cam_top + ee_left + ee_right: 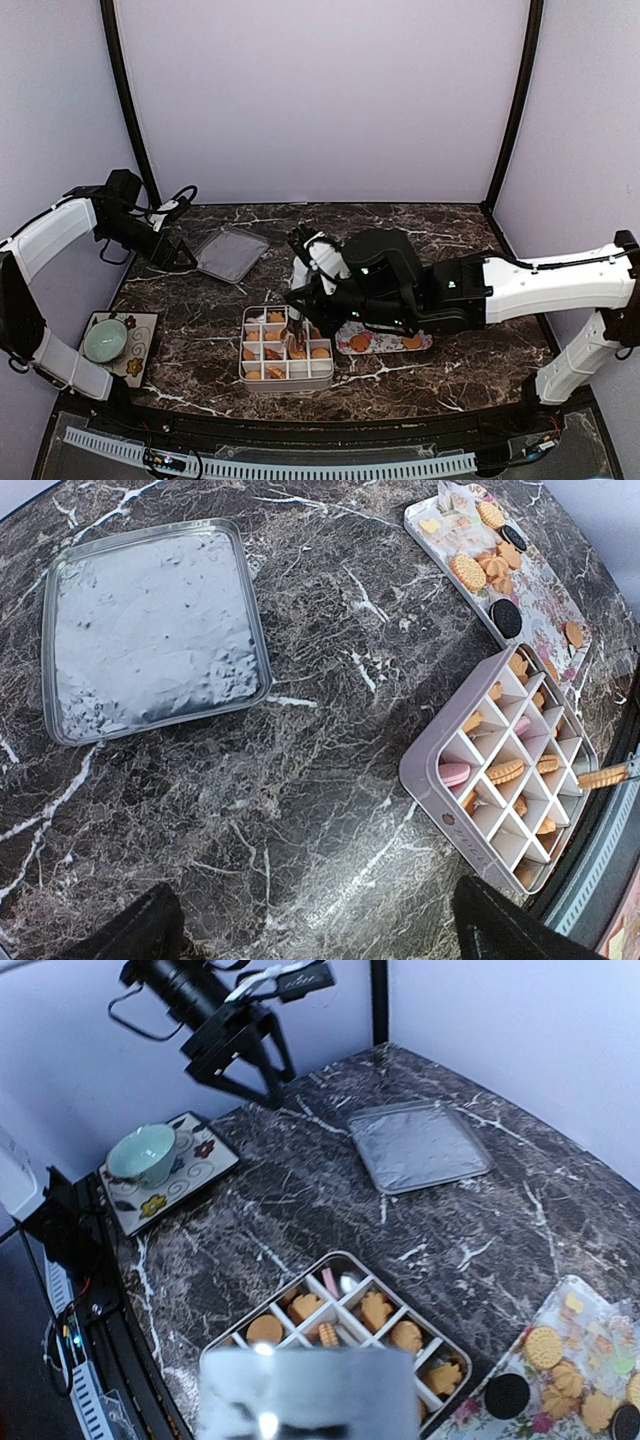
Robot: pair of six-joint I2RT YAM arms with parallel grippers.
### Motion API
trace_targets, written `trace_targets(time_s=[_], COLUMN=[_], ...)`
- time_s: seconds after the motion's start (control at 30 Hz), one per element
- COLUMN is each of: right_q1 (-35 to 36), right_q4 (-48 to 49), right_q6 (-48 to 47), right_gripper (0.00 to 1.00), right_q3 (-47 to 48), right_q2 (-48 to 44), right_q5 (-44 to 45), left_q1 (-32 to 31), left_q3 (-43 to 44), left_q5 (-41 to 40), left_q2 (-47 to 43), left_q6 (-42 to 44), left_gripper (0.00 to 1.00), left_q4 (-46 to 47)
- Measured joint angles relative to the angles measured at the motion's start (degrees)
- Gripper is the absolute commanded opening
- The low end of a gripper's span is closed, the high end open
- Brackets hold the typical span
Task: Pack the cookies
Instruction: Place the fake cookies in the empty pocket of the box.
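Golden cookies (320, 352), boxed, below right tool (300, 298) gripping tongs (305, 1390)

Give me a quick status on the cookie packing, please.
Left gripper open, empty, near the lid. Right gripper shut on tongs, one cookie in their tips over the divided box. More cookies on the tray. Nothing in the way.

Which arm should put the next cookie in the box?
Right. The right pincer holds shiny metal tongs over the white divided box, beside the flowered tray of cookies. The left pincer hangs open far off near the square metal lid.
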Motion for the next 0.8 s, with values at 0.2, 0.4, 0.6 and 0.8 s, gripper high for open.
trace_targets(time_s=[0.2, 0.4, 0.6, 0.8], right_q1=[3.04, 3.39, 3.58, 3.65], right_q4=[-3.10, -4.42, -4.66, -4.98], right_q6=[-0.63, -0.63, -0.37, 0.31], right_gripper=[0.00, 0.00, 0.04, 0.26], right_q3=[1.42, 1.49, 1.49, 1.49], right_q2=[4.74, 4.74, 4.76, 4.76], right_q5=[-0.68, -0.52, -0.92, -1.11], left_q1=[0.00, 0.00, 0.00, 0.00], left_q3=[0.00, 0.00, 0.00, 0.00], left_q5=[0.02, 0.04, 0.07, 0.07], left_q2=[0.00, 0.00, 0.00, 0.00], left_q6=[0.00, 0.00, 0.00, 0.02], left_gripper=[0.96, 0.96, 0.96, 0.96], left_q4=[0.00, 0.00, 0.00, 0.00])
